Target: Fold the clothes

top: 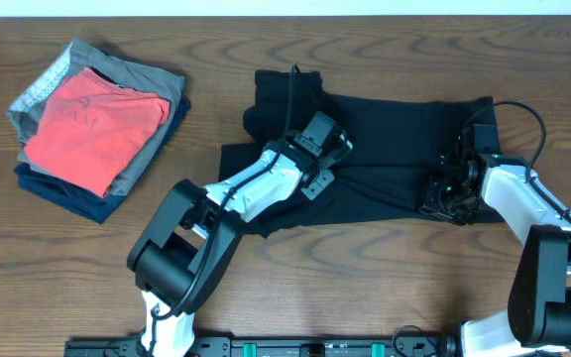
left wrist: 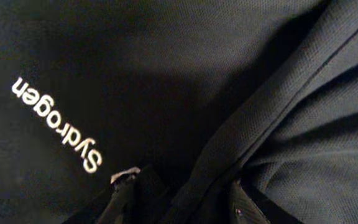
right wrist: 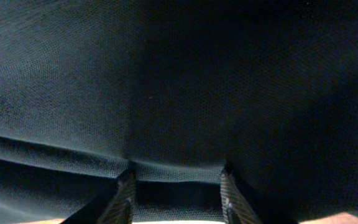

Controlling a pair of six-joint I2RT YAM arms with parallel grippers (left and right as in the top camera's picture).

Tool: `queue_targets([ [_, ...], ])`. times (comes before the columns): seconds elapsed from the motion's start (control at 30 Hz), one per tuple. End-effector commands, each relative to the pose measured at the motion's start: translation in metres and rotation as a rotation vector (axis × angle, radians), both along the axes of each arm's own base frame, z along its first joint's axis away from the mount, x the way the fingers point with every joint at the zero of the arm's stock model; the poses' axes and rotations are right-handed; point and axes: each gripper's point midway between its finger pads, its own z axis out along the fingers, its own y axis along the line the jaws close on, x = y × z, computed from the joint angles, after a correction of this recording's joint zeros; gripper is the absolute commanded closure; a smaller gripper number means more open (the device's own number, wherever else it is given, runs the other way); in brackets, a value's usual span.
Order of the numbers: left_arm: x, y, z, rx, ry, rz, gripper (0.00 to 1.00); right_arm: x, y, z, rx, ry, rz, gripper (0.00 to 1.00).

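1. The left claw [left wrist: 182, 182] has its jaws apart; a raised fold of the black shirt [top: 395, 124] runs between them unpinched; the white lettering [left wrist: 58, 124] lies just beside it.
2. The right claw [right wrist: 176, 176] is likewise parted, straddling a hem at the shirt's right end; the cloth lies flat between the fingers, so I judge that nothing is gripped.
3. The shirt lies across the middle of the table [top: 365, 288], part-folded into a long band; the left arm is over its centre, the right at its end; the stack of folded garments [top: 97, 129] sits well apart to the left.
4. Risks, as I judge them: a finger catching the loose fold as the left claw lifts off would drag that layer and spoil the crease; closing on only one layer at the hem would leave the under layer behind; uneven pulls from the two arms would skew the band.
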Motion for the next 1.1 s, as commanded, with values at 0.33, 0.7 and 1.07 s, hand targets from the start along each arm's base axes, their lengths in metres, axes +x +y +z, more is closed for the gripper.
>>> queue_targets([
  [0.33, -0.002, 0.012, 0.101, -0.131, -0.103, 0.108, 0.32, 0.013, -0.051, 0.059, -0.112, -0.143, -0.152, 0.53],
  [0.7, -0.055, 0.072, 0.038, 0.058, 0.202, 0.313, 0.57, -0.019, -0.105, 0.038, -0.189, -0.034, -0.304, 0.54],
  [1.07, -0.047, 0.102, -0.013, 0.056, 0.211, 0.397, 0.6, -0.012, -0.112, -0.001, -0.208, -0.01, -0.272, 0.56],
])
